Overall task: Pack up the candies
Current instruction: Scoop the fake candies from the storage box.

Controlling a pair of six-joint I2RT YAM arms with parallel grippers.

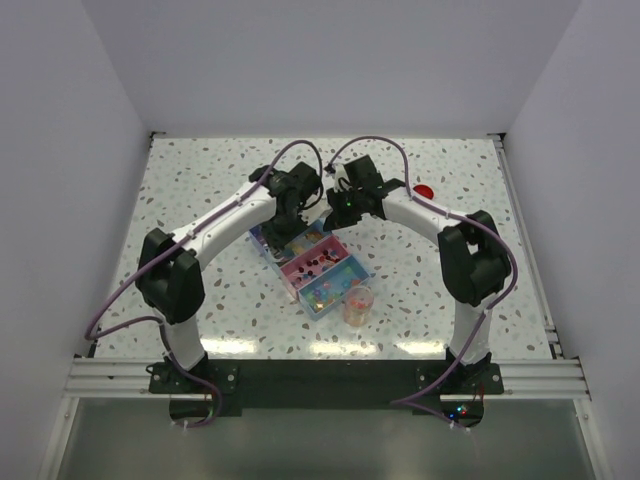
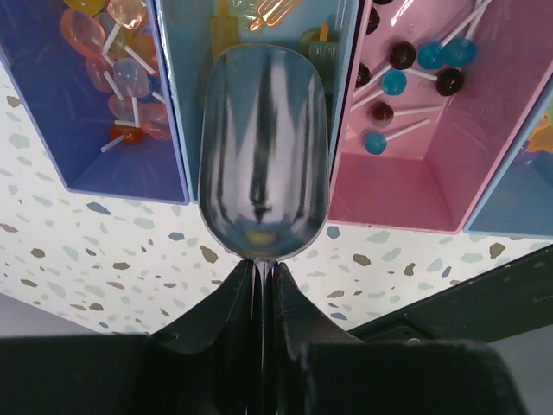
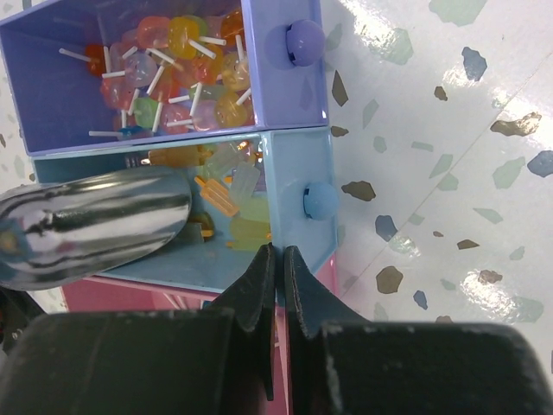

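Left gripper (image 2: 263, 268) clamped on handle of metal scoop (image 2: 263, 156) above light-blue tray (image 3: 289, 169) of candies (image 3: 229, 194), right gripper (image 3: 278, 259) closed at tray's right edge.

Overhead; wrist close-ups, same blue tray (image 3: 294, 169)

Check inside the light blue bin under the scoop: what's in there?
Popsicle-shaped candies, orange, yellow and pale green, lie in the light blue bin. The empty metal scoop covers part of it, so anything beneath is hidden.
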